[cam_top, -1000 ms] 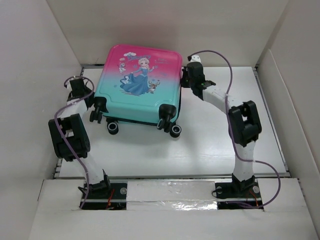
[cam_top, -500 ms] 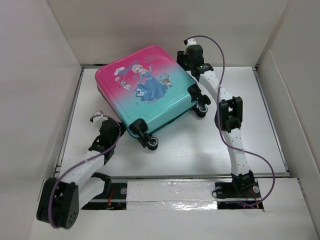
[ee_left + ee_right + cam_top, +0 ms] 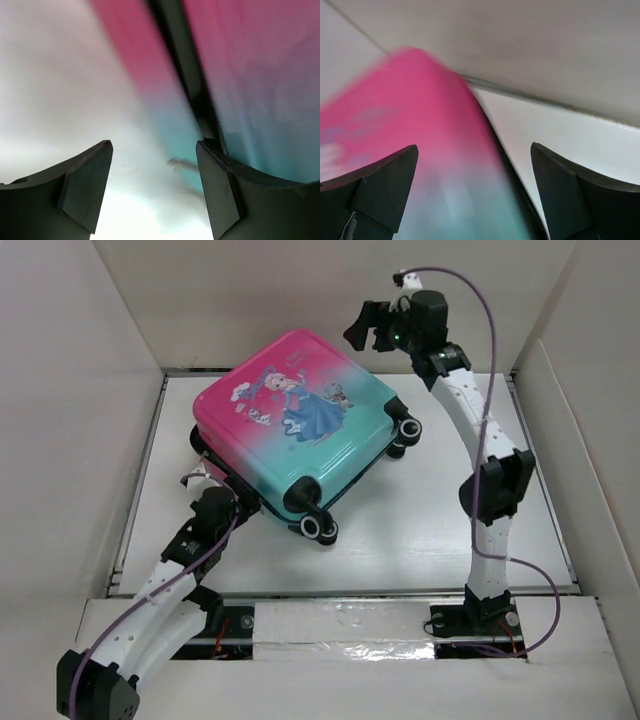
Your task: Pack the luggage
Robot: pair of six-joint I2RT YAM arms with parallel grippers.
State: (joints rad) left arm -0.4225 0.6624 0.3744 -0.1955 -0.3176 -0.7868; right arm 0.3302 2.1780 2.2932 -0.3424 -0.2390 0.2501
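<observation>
The luggage (image 3: 300, 430) lies shut and flat on the table, turned at an angle. Its pink end points back left and its teal end with the wheels (image 3: 318, 528) points front right. My left gripper (image 3: 222, 500) sits low at the case's near-left edge. In the left wrist view this gripper (image 3: 155, 150) is open, bare table shows between its fingers, and the right fingertip (image 3: 220, 185) lies by the black seam of the luggage (image 3: 260, 75). My right gripper (image 3: 362, 326) hangs open in the air above the case's far right corner, and its camera looks across the luggage (image 3: 420, 125) toward the wall.
White walls close in the table (image 3: 430, 530) on the left, back and right. A raised ledge with silver tape (image 3: 340, 628) runs along the front between the arm bases. The right arm's purple cable loops high near the back wall.
The luggage has been swung round so that its wheels now point front right. The left arm moved to the near-left edge and opened. The right gripper opened and lifted off the case.
</observation>
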